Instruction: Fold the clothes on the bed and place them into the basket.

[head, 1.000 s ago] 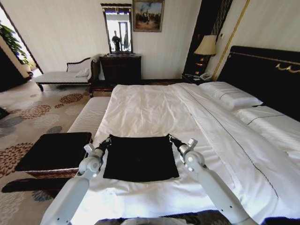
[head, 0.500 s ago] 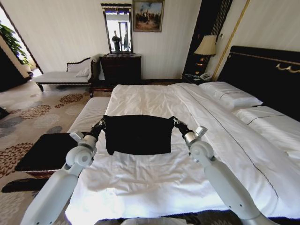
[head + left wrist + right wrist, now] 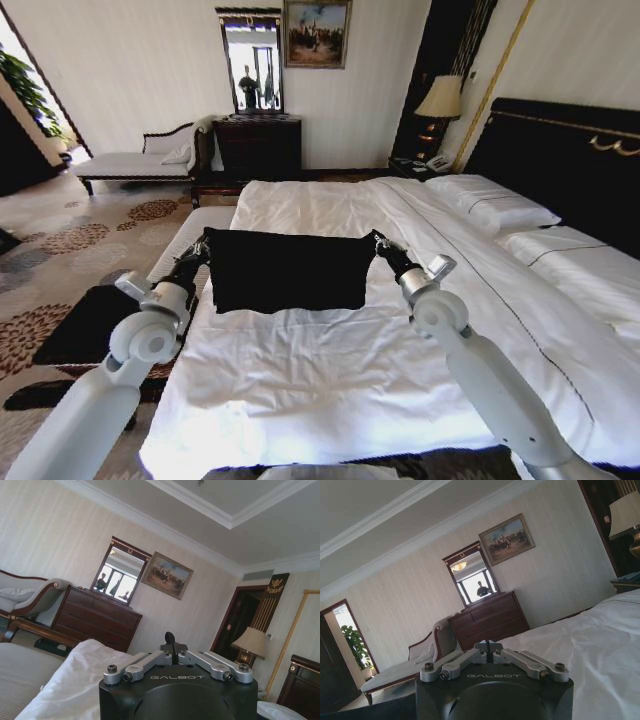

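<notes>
T-shirt [image 3: 288,270] stretched between left gripper [image 3: 206,243], right gripper [image 3: 377,243], above bed [image 3: 330,370]

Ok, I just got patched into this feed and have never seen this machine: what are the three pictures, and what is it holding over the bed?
You are looking at a wheeled robot with two white arms. The wide picture comes from a camera on its head, looking forward and down at the bed. The other two come from cameras on its wrists, each looking past that arm's own black end effector into the room.

In the head view the left end effector and the right end effector each pinch an upper corner of the folded black T-shirt. The shirt hangs stretched between them, lifted off the white sheet.

On the bench to the robot's left, beside the bed, stands the basket with its black top. The white pillows lie at the black headboard on the right.
</notes>
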Robot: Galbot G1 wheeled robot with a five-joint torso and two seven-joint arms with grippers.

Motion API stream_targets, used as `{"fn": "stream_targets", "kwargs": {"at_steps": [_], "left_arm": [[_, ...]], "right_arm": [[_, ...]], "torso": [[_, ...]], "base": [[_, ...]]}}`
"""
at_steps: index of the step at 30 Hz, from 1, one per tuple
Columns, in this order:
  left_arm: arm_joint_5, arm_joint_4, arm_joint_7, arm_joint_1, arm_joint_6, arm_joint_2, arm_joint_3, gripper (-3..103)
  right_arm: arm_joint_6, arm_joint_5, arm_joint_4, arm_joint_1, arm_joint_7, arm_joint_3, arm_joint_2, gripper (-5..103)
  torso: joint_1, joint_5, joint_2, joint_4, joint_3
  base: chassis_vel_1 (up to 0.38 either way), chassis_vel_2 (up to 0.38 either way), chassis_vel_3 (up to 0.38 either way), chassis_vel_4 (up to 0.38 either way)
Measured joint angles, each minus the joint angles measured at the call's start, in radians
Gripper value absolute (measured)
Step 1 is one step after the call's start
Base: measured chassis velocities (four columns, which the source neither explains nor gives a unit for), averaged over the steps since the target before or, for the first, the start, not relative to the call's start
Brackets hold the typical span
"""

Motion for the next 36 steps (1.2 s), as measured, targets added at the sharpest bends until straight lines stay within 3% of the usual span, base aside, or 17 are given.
{"fn": "stream_targets", "kwargs": {"at_steps": [5, 12, 16, 25, 29, 32, 36], "left_arm": [[0.012, -0.056, -0.018, 0.049, -0.004, -0.021, -0.012, 0], [0.043, -0.183, -0.023, 0.242, -0.015, -0.066, -0.113, 0], [0.08, -0.302, -0.021, 0.404, -0.02, -0.136, -0.187, 0], [0.166, -0.333, -0.002, 0.63, -0.03, -0.21, -0.193, 0], [0.168, -0.332, 0.0, 0.642, -0.03, -0.2, -0.162, 0], [0.164, -0.331, -0.002, 0.622, -0.028, -0.196, -0.147, 0], [0.141, -0.327, -0.021, 0.497, -0.013, -0.177, -0.084, 0]], "right_arm": [[-0.004, 0.027, 0.048, -0.03, 0.026, 0.02, -0.001, 1], [-0.016, 0.064, 0.159, -0.132, 0.055, 0.106, -0.01, 1], [-0.029, 0.119, 0.274, -0.266, 0.076, 0.226, -0.024, 1], [-0.052, 0.165, 0.464, -0.523, 0.096, 0.401, 0.007, 1], [-0.061, 0.175, 0.481, -0.606, 0.102, 0.459, 0.03, 1], [-0.065, 0.173, 0.481, -0.607, 0.102, 0.453, 0.033, 1], [-0.096, 0.162, 0.43, -0.502, 0.132, 0.353, 0.034, 1]], "torso": [[0.0, 0.0, 0.0, -0.0001, 0.0], [0.0, 0.0001, 0.0, 0.0003, 0.0], [0.0, -0.0002, 0.0, 0.0001, 0.0], [0.0, -0.0001, 0.0, 0.0005, 0.0], [0.0, 0.0, 0.0, -0.0007, 0.0], [0.0, 0.0001, 0.0, -0.0002, 0.0], [0.0, -0.0001, 0.0, 0.0, 0.0]], "base": [[0.0, 0.0, 0.0, 0.0], [0.0, 0.0, 0.0, 0.0], [0.0, 0.0, 0.0, 0.0], [0.0, 0.0, 0.0, 0.0], [0.0, 0.0, 0.0, 0.0], [0.0, 0.0, 0.0, 0.0], [0.0, 0.0, 0.0, 0.0]]}}
